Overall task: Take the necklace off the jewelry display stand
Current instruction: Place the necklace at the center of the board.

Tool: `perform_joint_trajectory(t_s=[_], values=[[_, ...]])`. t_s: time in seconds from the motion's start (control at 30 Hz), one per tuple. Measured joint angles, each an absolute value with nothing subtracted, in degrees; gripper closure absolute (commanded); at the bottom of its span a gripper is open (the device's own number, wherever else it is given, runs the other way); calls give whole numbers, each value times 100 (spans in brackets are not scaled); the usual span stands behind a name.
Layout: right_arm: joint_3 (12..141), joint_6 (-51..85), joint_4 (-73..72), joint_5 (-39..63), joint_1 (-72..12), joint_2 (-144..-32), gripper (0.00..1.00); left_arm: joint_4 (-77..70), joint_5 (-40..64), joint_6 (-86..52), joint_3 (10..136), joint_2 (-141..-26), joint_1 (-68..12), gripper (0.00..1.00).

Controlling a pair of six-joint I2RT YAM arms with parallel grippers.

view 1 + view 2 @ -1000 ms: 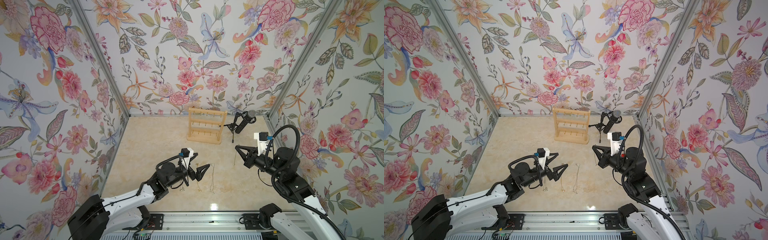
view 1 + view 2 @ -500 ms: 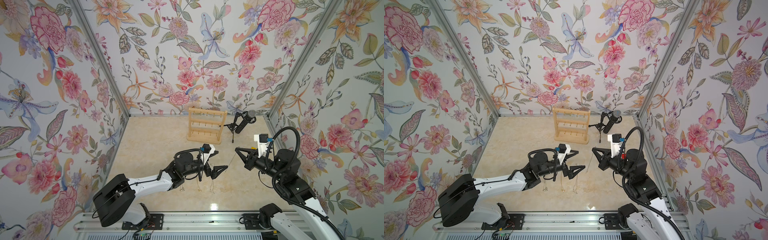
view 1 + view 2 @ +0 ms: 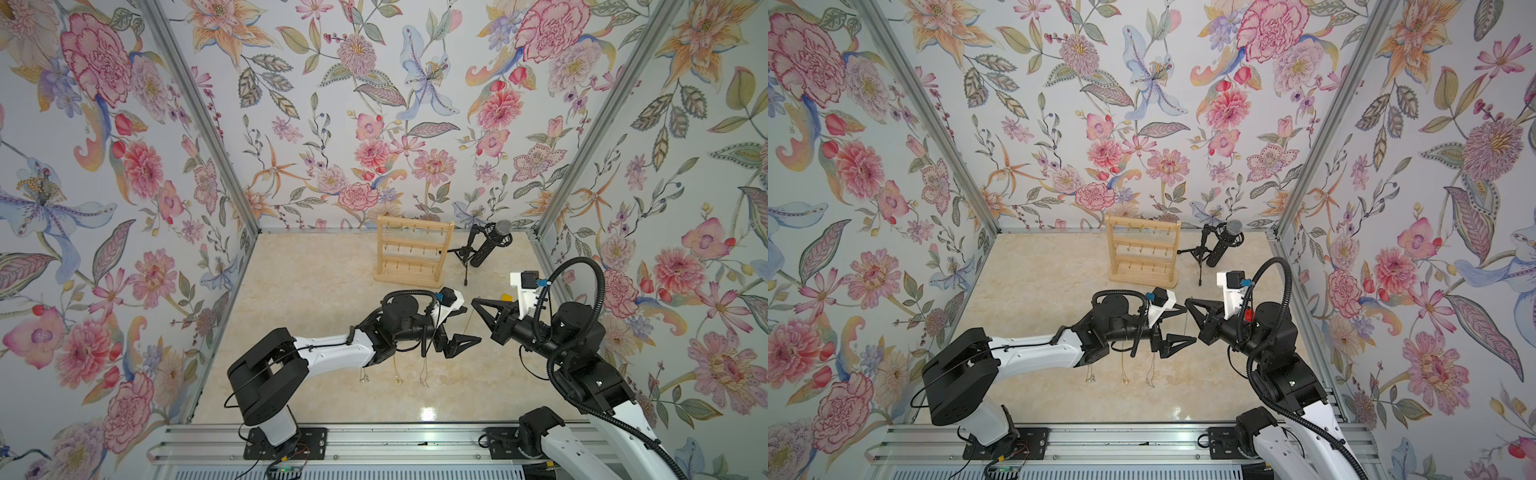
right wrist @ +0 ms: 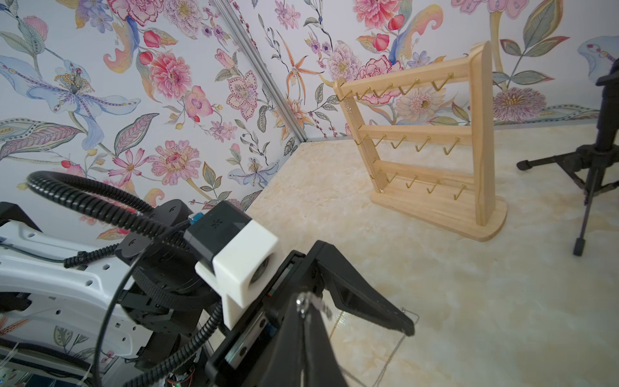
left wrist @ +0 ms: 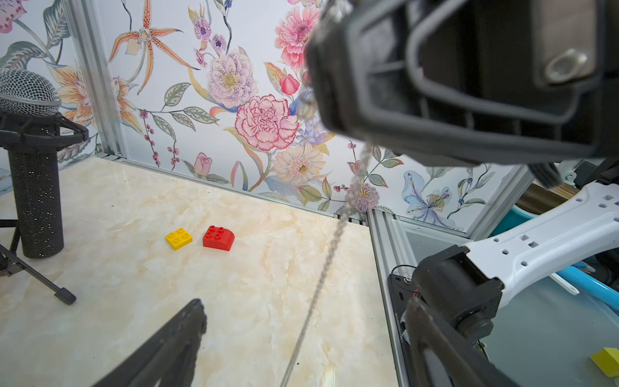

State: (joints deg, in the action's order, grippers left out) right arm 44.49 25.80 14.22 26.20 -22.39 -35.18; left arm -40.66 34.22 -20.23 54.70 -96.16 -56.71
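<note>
Now left hand [image 3: 471, 324], fingers apart, nearer right hand [image 3: 478, 302] clamped on necklace [image 5: 330, 251].

Three walls close in the space in both top views: a back wall [image 3: 374, 104], a left wall [image 3: 83, 208] and a right wall [image 3: 685, 208]. All carry the same pale paper with large painted flowers in pink, orange and blue-violet among grey-green leaves. Silver aluminium posts [image 3: 199, 120] run up the two back corners where the walls meet. The floor [image 3: 316, 291] is a glossy cream surface with faint marble veining, and a small bright glare [image 3: 428, 413] sits on it near the front edge. A ribbed aluminium rail [image 3: 395, 440] lies along that edge. A black microphone [image 3: 490, 245] on a tripod stands near the back right corner. The light is even, with faint shadows.
</note>
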Motion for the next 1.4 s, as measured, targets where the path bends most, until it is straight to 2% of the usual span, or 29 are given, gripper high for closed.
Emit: perform_joint_trajectory(t_s=[0.27, 0.7, 0.93, 1.2, 1.27, 1.4], values=[[4449, 2578, 1457, 2617, -2196, -3452, 100, -3986, 3640, -2036, 5732, -10029, -5671, 17], [4449, 2580, 1575, 2622, -2147, -3404, 100, -3946, 3736, -2049, 5817, -10239, -5671, 35], [4449, 2578, 1592, 2644, -2119, -3345, 100, -3896, 3734, -2093, 5817, -10420, -5671, 56], [4451, 2578, 1658, 2663, -2058, -3286, 100, -3900, 3745, -2174, 5817, -10468, -5669, 90], [4451, 2578, 1671, 2663, -2047, -3282, 100, -3909, 3752, -2202, 5817, -10468, -5671, 93], [4451, 2578, 1699, 2663, -2045, -3271, 100, -3918, 3758, -2235, 5815, -10468, -5671, 92]])
